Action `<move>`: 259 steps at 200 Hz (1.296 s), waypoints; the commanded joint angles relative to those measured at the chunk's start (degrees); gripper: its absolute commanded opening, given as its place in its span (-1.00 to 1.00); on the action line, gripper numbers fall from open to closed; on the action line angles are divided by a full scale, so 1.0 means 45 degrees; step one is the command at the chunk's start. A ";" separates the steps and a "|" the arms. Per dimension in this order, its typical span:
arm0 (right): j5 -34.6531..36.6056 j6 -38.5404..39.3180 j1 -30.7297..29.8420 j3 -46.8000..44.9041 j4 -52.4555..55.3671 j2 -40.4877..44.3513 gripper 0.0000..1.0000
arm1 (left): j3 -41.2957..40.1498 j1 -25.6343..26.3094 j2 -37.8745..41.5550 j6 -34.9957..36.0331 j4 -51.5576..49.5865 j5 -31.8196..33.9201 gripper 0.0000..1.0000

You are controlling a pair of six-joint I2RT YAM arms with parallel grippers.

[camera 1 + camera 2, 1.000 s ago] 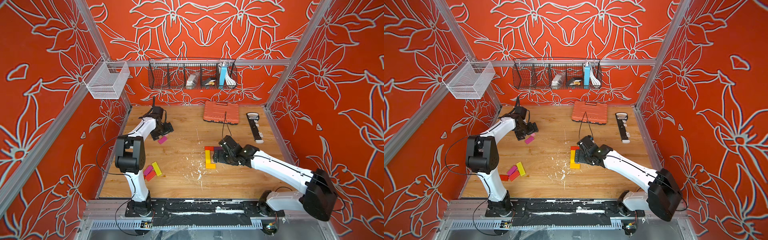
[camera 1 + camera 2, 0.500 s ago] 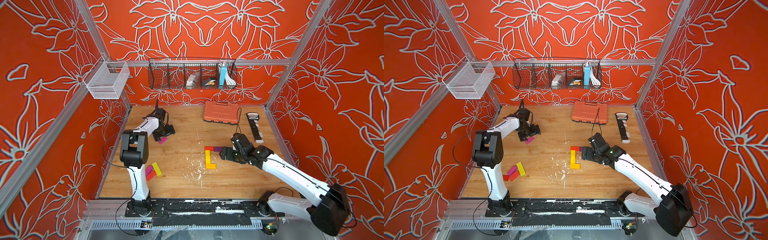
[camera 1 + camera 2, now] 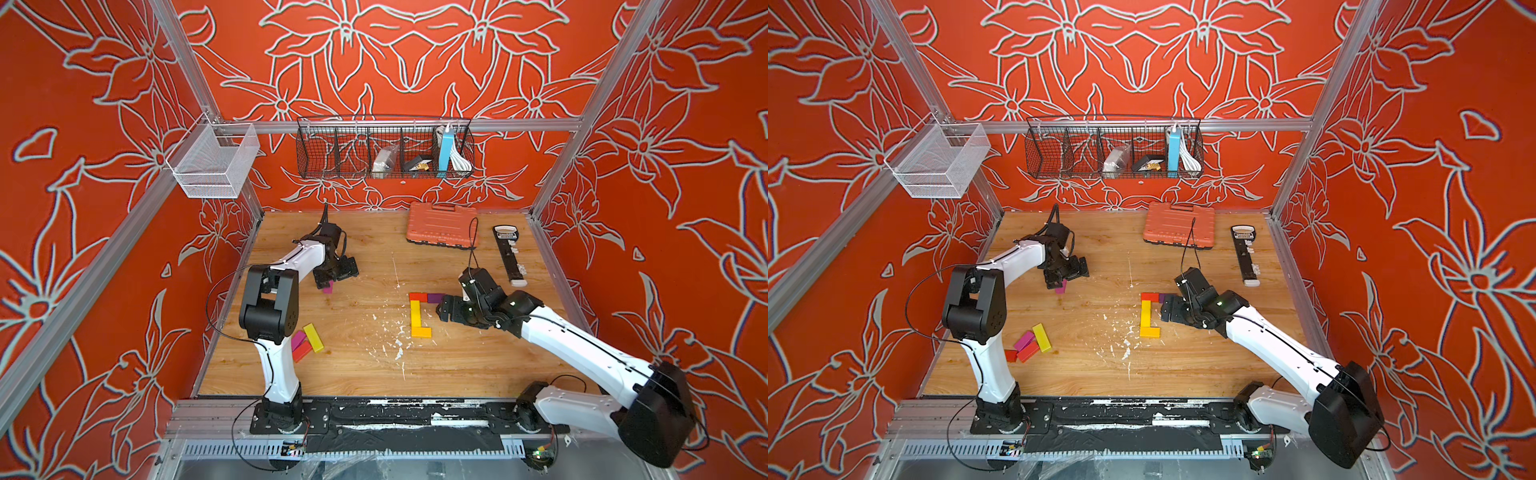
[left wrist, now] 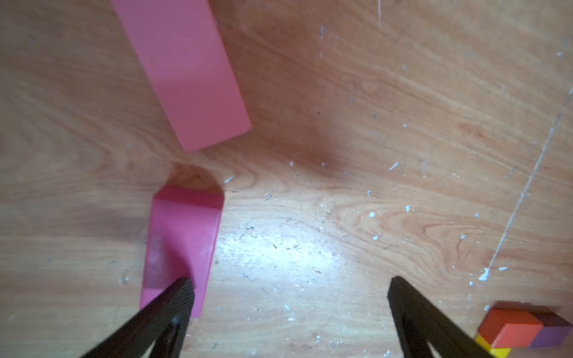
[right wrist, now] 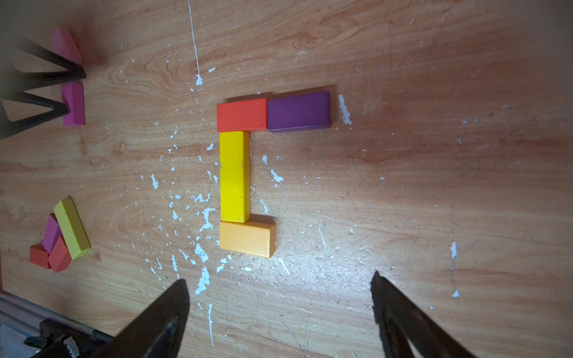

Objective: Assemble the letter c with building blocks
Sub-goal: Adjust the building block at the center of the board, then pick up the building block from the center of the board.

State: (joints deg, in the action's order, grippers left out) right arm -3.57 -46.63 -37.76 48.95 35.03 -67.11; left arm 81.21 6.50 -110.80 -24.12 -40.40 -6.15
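Scuffed wooden table (image 3: 353, 374), orange floral walls (image 3: 415, 62). My right gripper (image 5: 279, 276) gapes wide, empty, near the purple block (image 5: 298, 111); my left gripper (image 4: 289, 279), also wide, well apart.

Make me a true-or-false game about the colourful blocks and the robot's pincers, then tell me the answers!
1. The purple block touches the red block. True.
2. The right pincer holds the orange block. False: it is open and empty, and the orange block lies on the wood.
3. The yellow bar lies between the red block and the orange block. True.
4. The left pincer is shut. False: it is wide open, with one finger at a pink block.
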 commanded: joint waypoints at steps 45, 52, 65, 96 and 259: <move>-0.0134 0.0171 0.0080 -0.0250 -0.0142 -0.0066 0.87 | 0.1525 -0.0235 -0.0716 0.1337 -0.1645 0.2966 0.97; -0.0163 0.0162 0.0108 -0.0286 -0.0199 -0.0101 0.87 | 0.1614 -0.0234 -0.0837 0.1391 -0.1839 0.3110 0.96; -0.0240 0.0133 0.0119 -0.0301 -0.0311 -0.0202 0.87 | 0.1627 -0.0235 -0.1007 0.1446 -0.2031 0.3215 0.93; -0.0319 0.0140 0.0127 -0.0230 -0.0381 -0.0355 0.87 | 0.1247 -0.0234 -0.1045 0.1435 -0.1922 0.3109 0.78; -0.0217 -0.0099 0.0141 -0.0135 -0.0063 -0.0106 0.85 | 0.0225 -0.0237 -0.1205 0.1303 -0.1203 0.2388 -0.10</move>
State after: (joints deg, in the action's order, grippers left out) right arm -4.97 -46.65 -37.50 48.56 34.06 -68.60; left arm 82.70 5.56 -115.68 -18.59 -46.22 5.32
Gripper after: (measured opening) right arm 0.924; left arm 0.495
